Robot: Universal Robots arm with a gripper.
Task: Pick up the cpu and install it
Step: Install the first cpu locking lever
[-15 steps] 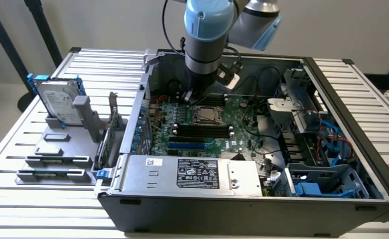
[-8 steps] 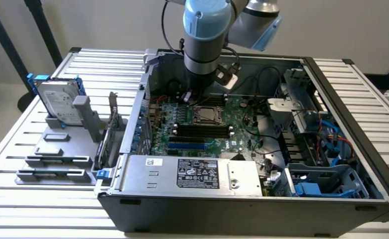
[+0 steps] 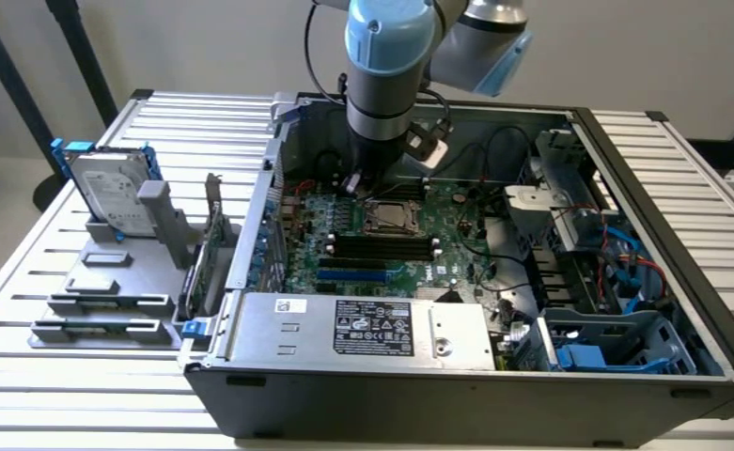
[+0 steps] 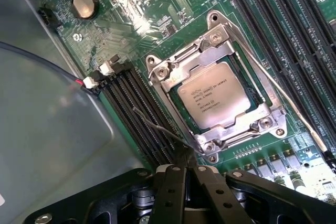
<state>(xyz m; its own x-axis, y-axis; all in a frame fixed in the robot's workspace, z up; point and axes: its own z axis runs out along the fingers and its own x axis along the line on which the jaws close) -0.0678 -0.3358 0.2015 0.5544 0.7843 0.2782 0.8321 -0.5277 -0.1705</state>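
The cpu (image 4: 219,94), a small square chip with a dull silver top and printed text, lies seated in the motherboard socket under a silver metal retention frame (image 4: 163,74). It also appears mid-board inside the open computer case (image 3: 392,218). My gripper (image 4: 185,170) hovers right at one corner of that socket frame, its black fingers (image 4: 170,192) pressed together and shut, with nothing visibly held. A thin wire socket lever (image 4: 157,128) runs past the tips. In the exterior view the arm reaches down into the case, with the gripper (image 3: 356,184) just beside the socket.
Black memory slots (image 4: 131,103) flank the socket. A coin battery (image 4: 84,3) sits further off. The power supply (image 3: 354,329) fills the case's near side. Outside on the slatted table stand a hard drive with blue rails (image 3: 106,193) and grey holder blocks (image 3: 103,305).
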